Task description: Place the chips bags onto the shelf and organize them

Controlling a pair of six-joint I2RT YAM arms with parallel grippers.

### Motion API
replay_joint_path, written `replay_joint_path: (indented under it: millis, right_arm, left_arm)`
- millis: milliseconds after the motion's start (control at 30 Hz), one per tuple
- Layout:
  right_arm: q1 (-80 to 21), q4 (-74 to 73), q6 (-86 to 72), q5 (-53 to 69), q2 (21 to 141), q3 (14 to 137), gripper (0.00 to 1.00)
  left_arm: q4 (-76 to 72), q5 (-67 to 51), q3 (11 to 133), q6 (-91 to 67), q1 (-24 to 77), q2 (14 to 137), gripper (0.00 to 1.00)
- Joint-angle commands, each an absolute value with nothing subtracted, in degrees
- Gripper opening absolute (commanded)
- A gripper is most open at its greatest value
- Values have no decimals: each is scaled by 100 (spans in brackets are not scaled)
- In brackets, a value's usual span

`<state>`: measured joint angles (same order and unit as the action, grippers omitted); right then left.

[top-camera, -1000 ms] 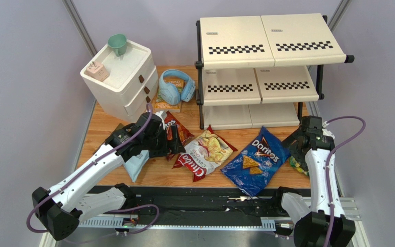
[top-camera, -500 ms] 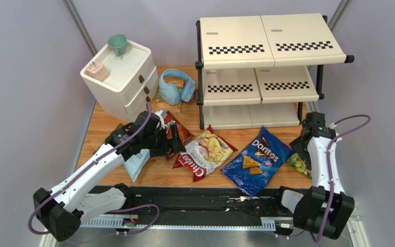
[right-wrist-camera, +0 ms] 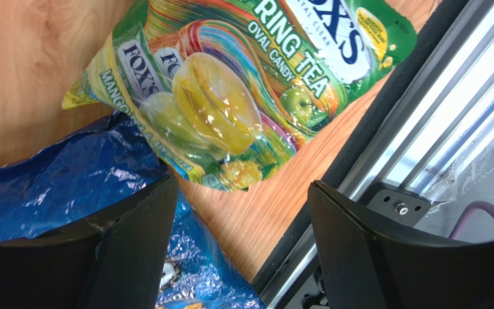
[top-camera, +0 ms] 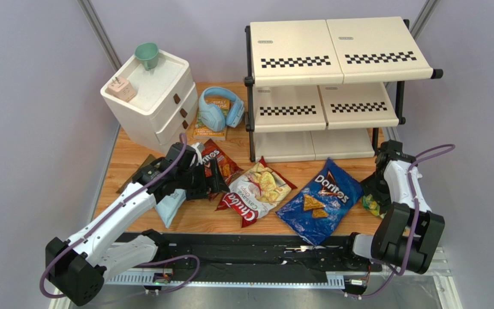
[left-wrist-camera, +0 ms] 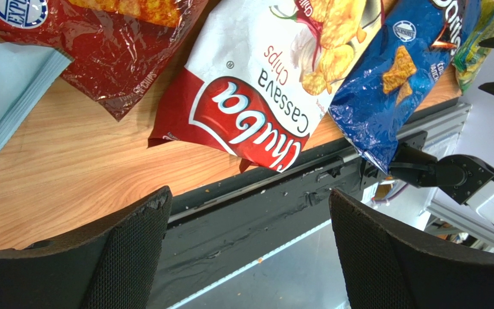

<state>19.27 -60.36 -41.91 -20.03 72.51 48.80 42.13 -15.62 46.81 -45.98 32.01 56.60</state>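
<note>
1. The three-tier cream shelf with black poles and checker strips (top-camera: 340,48) stands at the upper right of the overhead view. All five bags lie on the wooden tabletop (top-camera: 204,219) in front of it.
2. The crinkly red Doritos foil bag (top-camera: 220,162) lies left of centre, touching the white-and-red Chuba cassava chips bag (top-camera: 256,193).
3. The blue Doritos foil bag (top-camera: 320,199) lies just right of that one, its lower end at the tabletop's near edge.
4. The small green-yellow candy bag (right-wrist-camera: 230,96) sits at the far right edge, its corner overlapping the blue bag.
5. The large pale-blue bag (top-camera: 169,206) lies at lower left, partly under the left arm.
6. The left gripper (left-wrist-camera: 248,196) sits beside the red bag with its fingers spread wide and nothing between them.
7. The right gripper (right-wrist-camera: 240,187) hangs above the green-yellow bag, fingers spread apart and holding nothing.
8. At upper left a white three-drawer cabinet (top-camera: 150,103) carries a teal cup (top-camera: 148,55). Blue headphones (top-camera: 217,109) rest on an orange book (top-camera: 208,132) between cabinet and shelf.
</note>
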Motion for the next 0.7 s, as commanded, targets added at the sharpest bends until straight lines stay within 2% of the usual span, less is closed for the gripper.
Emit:
replay_joint_path:
  millis: [0,100,300,400,433,500,533,667]
  right_arm:
    - [1960,-5713,-4218,-2030,7602,4913,78]
    - [1977,-5599,-4306,-1943,7646,4808,78]
    - [1977,-5265,-4342,-1916,7804,4474,69]
    - [1978,-5160,-4342,-1934,7883,4298,53]
    - [1978,-5168,-4350,-1942,7901,4272,38]
    - [1986,-5168,-4350,-1864,7858,4193,33]
    - [1986,-5168,-4333,-1811,7814,4166,25]
    - [1986,-5317,-4438,-1617,7419,4096,11]
  left_arm:
    - [4052,-1740,4667,-4500,3085,5581,96]
    - [4113,-1723,4728,-4447,3076,5607,95]
    - [4131,-1723,4702,-4430,3076,5599,95]
    - [4166,-1740,4702,-4403,3076,5634,95]
    - [4175,-1732,4711,-4403,3076,5634,95]
    - [4192,-1723,4711,-4395,3076,5625,95]
    - [4192,-1740,4702,-4403,3076,5616,95]
    - [4210,-1723,4728,-4368,3076,5634,95]
